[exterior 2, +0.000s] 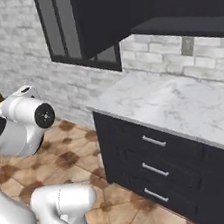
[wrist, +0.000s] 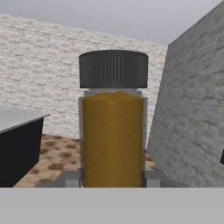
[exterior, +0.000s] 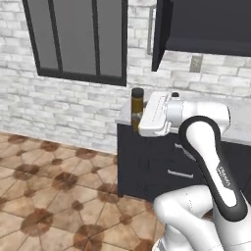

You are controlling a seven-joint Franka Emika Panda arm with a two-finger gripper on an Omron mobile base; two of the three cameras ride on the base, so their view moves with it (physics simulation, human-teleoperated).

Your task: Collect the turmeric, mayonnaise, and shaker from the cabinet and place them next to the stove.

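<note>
Lower part of the turmeric (exterior: 137, 104) is hidden behind the white hand at frame centre; the cabinet (exterior: 206, 27) is cut off by the upper right edge.

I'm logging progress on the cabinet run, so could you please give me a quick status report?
Gripper shut on turmeric, bottle upright. Carried beside the marble counter, not yet set down. Nothing in the way.

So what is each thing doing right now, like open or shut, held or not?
turmeric: upright, cap on, held between the fingers, off the counter.
gripper: shut on the turmeric.
cabinet: door open, interior dark.
drawers: all shut.
counter: bare marble top.
</note>
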